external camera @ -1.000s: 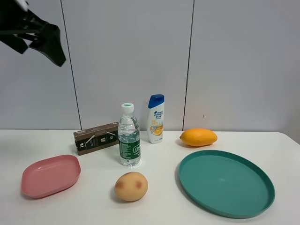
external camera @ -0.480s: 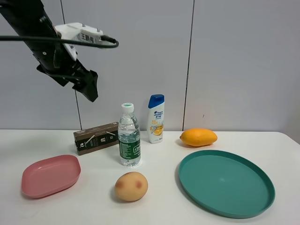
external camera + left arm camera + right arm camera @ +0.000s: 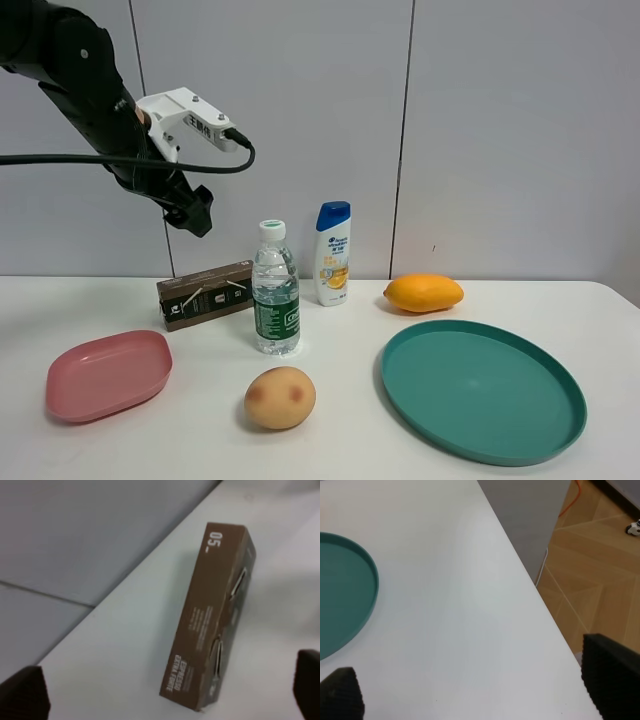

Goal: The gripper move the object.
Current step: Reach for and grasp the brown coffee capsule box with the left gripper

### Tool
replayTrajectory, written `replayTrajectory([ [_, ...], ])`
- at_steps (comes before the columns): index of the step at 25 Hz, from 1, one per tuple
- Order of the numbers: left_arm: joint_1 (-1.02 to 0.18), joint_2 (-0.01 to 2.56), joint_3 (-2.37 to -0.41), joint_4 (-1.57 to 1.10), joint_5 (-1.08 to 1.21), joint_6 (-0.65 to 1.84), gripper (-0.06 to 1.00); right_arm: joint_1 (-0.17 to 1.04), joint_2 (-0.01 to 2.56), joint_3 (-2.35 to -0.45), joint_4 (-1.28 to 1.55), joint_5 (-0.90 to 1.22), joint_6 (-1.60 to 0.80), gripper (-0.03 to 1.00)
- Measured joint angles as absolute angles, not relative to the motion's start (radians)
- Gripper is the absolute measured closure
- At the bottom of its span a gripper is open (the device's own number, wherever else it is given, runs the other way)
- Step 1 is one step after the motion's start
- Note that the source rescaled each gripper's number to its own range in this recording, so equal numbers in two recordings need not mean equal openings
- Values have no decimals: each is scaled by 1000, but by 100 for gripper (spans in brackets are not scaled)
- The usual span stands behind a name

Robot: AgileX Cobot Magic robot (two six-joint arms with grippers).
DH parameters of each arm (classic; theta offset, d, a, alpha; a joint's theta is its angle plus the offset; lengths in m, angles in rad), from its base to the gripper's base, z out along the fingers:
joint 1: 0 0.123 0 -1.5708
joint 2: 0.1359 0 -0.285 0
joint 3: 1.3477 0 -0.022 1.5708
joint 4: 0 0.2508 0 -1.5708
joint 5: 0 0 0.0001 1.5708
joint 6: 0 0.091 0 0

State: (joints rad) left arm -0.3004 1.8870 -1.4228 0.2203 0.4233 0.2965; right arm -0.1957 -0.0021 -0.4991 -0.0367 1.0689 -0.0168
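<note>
Above the white table (image 3: 340, 440), before grey wall panels (image 3: 500, 130), the left pincer (image 3: 198, 218) gapes wide over the carton (image 3: 205, 293).

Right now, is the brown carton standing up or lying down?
Lying down: the carton rests lengthwise on the table, the left gripper hovering above it.

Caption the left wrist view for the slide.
Left gripper, jaws open, hovers above the brown carton lying on the white table.
</note>
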Motion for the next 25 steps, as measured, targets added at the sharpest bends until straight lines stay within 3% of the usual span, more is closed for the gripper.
replayTrajectory([
  [25,-263,2133,-1423,210,251,337,-6,-196,-2,-499,-37,1069,-15,-3],
])
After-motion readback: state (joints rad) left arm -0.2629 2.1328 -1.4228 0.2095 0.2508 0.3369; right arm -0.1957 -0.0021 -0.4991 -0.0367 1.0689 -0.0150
